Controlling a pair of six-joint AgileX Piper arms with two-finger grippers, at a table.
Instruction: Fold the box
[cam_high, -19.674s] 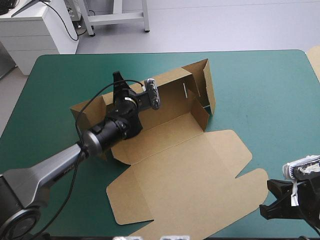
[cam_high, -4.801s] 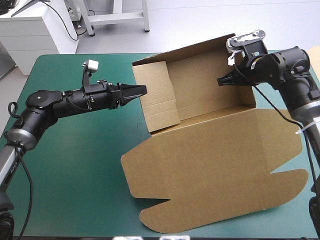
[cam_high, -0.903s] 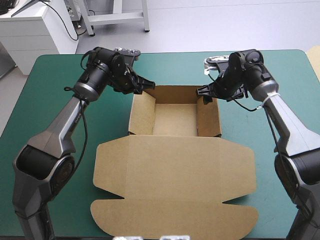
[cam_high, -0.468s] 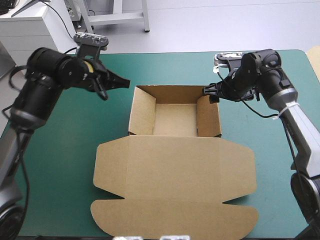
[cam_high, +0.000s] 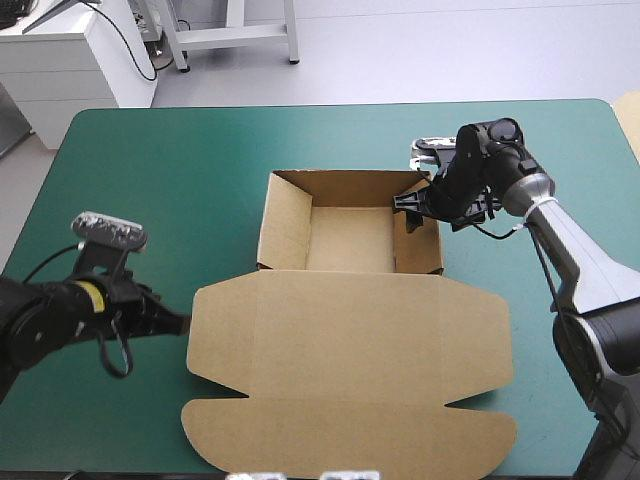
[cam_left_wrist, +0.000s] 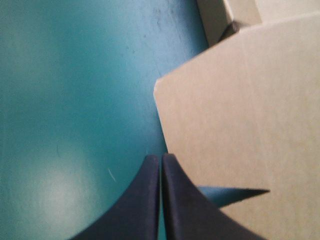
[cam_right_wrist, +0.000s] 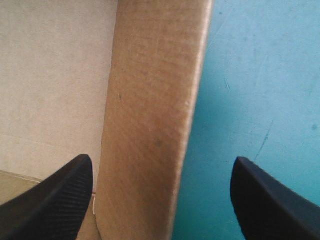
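The brown box (cam_high: 349, 238) stands as an open tray in the middle of the table, with its lid (cam_high: 350, 350) lying flat toward the near edge. My left gripper (cam_high: 183, 322) is well above the teal-green cover, shut and empty. Its tip is right beside the left edge of the lid's side flap (cam_left_wrist: 240, 100). In the left wrist view, the gripper (cam_left_wrist: 161, 161) forms one pointed arch. My right gripper (cam_high: 410, 207) is open at the tray's far right corner. Seen from the right wrist, its fingers (cam_right_wrist: 161, 162) straddle the tray's right wall (cam_right_wrist: 150, 100) without touching it.
Bare teal-green cover (cam_high: 150, 190) lies left of the tray, and more (cam_high: 560, 400) to the right of the lid. A strip of pale board (cam_high: 632, 120) shows past the table's right edge. The lid reaches almost to the near edge.
My left arm has swung from the tray's far left corner back to the lid's left flap, and its fingers have shut. My right gripper has shifted slightly inward over the right wall.
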